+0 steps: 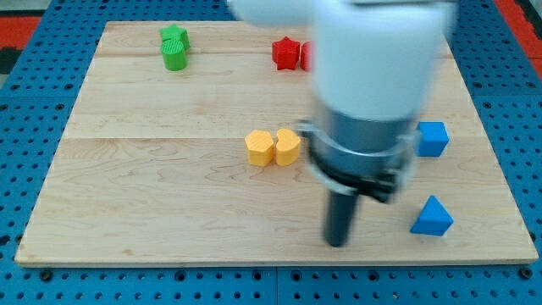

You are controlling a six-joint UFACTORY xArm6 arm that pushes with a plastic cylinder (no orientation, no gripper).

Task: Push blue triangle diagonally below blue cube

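Note:
The blue triangle (pixel 432 217) lies near the board's lower right corner. The blue cube (pixel 432 138) sits above it, by the right edge. My tip (pixel 338 243) is low over the board to the left of the blue triangle, a clear gap away, and below the arm's bulky white and grey body (pixel 373 85), which hides part of the board's upper right.
Two yellow blocks (pixel 273 147) sit side by side at the board's middle, left of the arm. A red star-like block (pixel 286 53) and a second red block partly hidden by the arm lie at the top. A green block (pixel 175 47) sits top left. The wooden board (pixel 152 195) lies on a blue pegboard.

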